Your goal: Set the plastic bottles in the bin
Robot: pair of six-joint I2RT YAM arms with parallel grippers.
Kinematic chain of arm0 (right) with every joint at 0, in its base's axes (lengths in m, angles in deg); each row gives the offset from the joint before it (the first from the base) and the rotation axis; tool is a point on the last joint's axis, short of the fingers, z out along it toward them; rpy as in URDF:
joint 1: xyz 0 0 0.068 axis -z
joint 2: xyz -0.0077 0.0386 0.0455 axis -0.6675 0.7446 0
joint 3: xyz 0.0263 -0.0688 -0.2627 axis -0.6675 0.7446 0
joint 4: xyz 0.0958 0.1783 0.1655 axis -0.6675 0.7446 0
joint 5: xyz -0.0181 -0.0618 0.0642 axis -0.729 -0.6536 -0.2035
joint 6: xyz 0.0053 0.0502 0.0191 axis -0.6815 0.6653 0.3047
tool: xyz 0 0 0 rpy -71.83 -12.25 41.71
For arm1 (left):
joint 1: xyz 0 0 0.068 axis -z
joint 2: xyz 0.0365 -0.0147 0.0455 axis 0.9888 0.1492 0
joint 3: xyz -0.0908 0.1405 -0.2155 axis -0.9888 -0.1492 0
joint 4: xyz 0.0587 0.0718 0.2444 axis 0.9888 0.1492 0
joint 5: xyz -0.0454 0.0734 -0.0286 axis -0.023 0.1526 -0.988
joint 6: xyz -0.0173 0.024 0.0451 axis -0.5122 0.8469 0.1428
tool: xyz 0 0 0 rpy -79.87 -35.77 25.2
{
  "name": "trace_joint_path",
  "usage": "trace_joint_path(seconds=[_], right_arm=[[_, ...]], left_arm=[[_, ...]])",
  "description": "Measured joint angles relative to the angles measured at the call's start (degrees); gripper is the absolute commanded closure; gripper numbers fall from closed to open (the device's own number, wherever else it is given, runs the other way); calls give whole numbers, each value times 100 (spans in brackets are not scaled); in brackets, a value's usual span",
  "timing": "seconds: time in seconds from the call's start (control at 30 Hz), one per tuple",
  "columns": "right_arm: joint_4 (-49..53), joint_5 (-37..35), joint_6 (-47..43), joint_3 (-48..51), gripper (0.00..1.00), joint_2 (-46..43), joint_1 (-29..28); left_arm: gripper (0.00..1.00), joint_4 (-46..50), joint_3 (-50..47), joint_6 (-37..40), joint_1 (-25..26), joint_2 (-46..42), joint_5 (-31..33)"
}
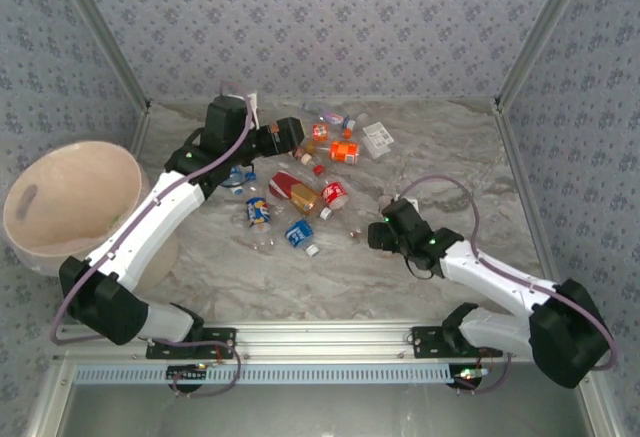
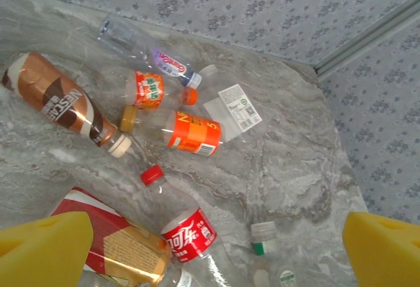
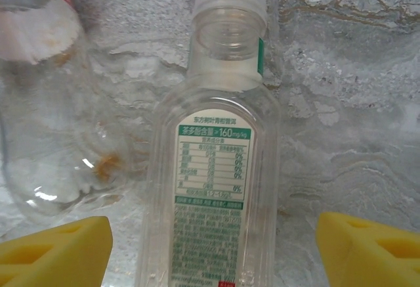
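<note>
The bin [image 1: 60, 207] is a big pale beige tub at the table's left edge. Several plastic bottles lie scattered mid-table. My right gripper [image 3: 213, 254] is open, its yellow fingers [image 3: 56, 251] standing either side of a clear bottle with a green-and-white label [image 3: 213, 188], with a gap on each side. A red-labelled bottle [image 3: 39, 70] lies to its left. My left gripper [image 2: 213, 261] hangs open above a red cola bottle [image 2: 187, 234], an orange-labelled bottle [image 2: 193, 132] and a brown coffee bottle [image 2: 62, 100]. In the top view the left gripper [image 1: 298, 139] is at the back and the right gripper [image 1: 383, 232] is right of the pile.
A red-and-gold bottle [image 2: 111, 241] lies beside the cola bottle. A flat clear bottle with a white label [image 1: 378, 140] rests at the back. Patterned walls close the back and sides. Marble table [image 1: 460, 177] lies bare to the right.
</note>
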State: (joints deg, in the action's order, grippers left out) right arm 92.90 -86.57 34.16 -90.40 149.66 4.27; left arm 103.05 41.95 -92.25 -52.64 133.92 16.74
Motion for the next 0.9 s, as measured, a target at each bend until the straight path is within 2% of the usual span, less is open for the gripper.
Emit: trace_joint_path(seconds=[0.27, 0.5, 0.7, 0.9], right_arm=[[50, -59, 170, -269, 17, 785, -76], [94, -177, 522, -197, 33, 850, -125], [-341, -315, 592, 166, 33, 745, -166], [-452, -466, 599, 238, 46, 734, -245]], left_arm=[[2, 17, -39, 101, 0, -13, 422], [2, 98, -39, 243, 0, -11, 570], [2, 227, 9, 374, 0, 72, 656], [2, 278, 9, 420, 0, 81, 656]])
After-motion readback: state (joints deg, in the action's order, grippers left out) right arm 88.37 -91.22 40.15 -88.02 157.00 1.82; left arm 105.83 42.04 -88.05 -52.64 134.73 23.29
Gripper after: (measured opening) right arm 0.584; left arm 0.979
